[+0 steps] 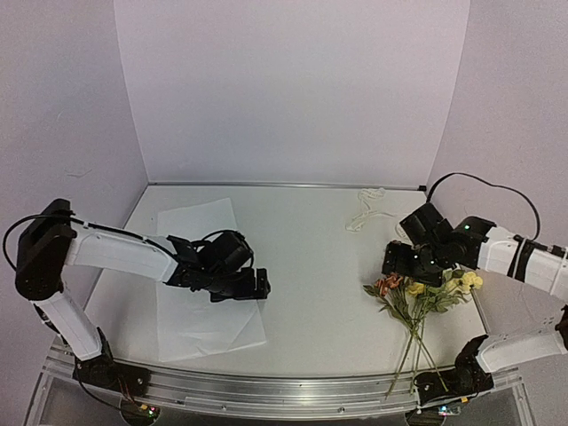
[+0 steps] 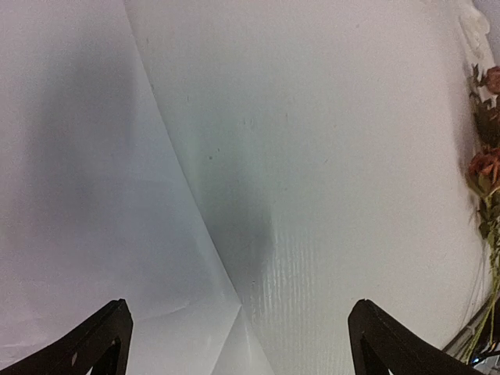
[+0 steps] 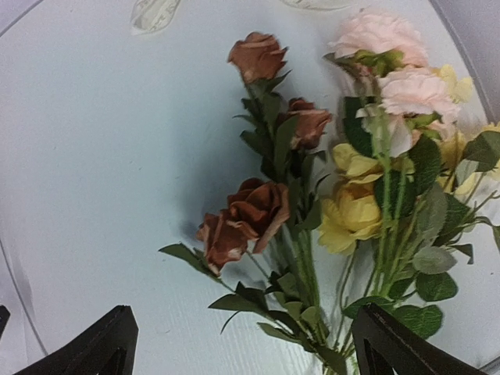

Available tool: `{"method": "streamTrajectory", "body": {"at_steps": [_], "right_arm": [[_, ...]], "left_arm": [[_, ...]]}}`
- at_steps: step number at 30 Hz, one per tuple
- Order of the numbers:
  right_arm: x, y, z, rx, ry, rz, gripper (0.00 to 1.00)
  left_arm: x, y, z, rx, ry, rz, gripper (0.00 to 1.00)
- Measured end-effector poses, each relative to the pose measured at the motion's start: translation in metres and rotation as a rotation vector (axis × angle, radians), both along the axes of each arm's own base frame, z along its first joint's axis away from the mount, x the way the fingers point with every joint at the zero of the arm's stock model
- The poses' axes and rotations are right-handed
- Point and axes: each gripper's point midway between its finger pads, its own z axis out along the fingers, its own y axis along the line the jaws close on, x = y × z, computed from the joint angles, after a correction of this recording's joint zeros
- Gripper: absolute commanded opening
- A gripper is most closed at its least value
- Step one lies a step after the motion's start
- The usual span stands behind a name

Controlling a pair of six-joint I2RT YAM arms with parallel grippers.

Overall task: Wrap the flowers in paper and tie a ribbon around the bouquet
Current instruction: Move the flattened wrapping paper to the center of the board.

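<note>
A pale worktop (image 1: 311,266) seen from above, with a robot arm reaching in from each near corner.

On the left, a large white sheet of paper (image 1: 209,324) lies flat, running from near the back wall to near the front edge. The left tool (image 1: 257,284) hangs over the sheet's right-hand part, pointing towards the middle of the worktop. In the left wrist view its two dark fingers (image 2: 94,348) stand wide apart at the bottom corners. The paper's edge runs diagonally between them, with the sheet to the left and bare worktop to the right.

On the right, a loose bunch of flowers (image 1: 426,293) lies on the worktop, well apart from the paper. Rust-orange, pink and yellow blooms with green leaves point towards the back. The thin green stems trail to the front edge, ending near the right arm's base. The right tool (image 1: 399,262) sits just above the blooms, its fingers spread wide. In the right wrist view the stems run down between the two fingertips. Whether the tool touches the flowers cannot be told.

A thin cream ribbon (image 1: 366,209) lies in a loose tangle by the back wall, behind the flowers.
</note>
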Motion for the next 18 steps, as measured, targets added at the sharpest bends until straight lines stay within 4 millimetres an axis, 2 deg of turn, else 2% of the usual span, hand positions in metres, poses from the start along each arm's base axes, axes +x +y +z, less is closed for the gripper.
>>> {"method": "streamTrajectory", "body": {"at_steps": [4, 7, 10, 13, 16, 18], "right_arm": [[-0.005, 0.043, -0.008, 0.03, 0.026, 0.078, 0.98], [-0.012, 0.086, -0.016, 0.088, 0.046, 0.15, 0.98], [-0.024, 0.133, -0.027, 0.158, 0.08, 0.224, 0.98], [-0.041, 0.176, -0.042, 0.212, 0.13, 0.292, 0.98], [-0.059, 0.214, -0.053, 0.236, 0.167, 0.361, 0.97], [-0.07, 0.238, -0.055, 0.251, 0.177, 0.409, 0.97]], "left_arm": [[0.019, 0.024, 0.052, -0.063, -0.079, 0.091, 1.0], [0.04, 0.063, 0.079, -0.097, -0.124, 0.216, 1.0], [0.05, 0.12, 0.074, -0.065, -0.123, 0.358, 1.0], [0.043, 0.171, 0.055, -0.002, -0.092, 0.465, 1.0], [0.028, 0.206, 0.042, 0.042, -0.055, 0.539, 1.0], [0.021, 0.223, 0.038, 0.049, -0.049, 0.581, 1.0]]}}
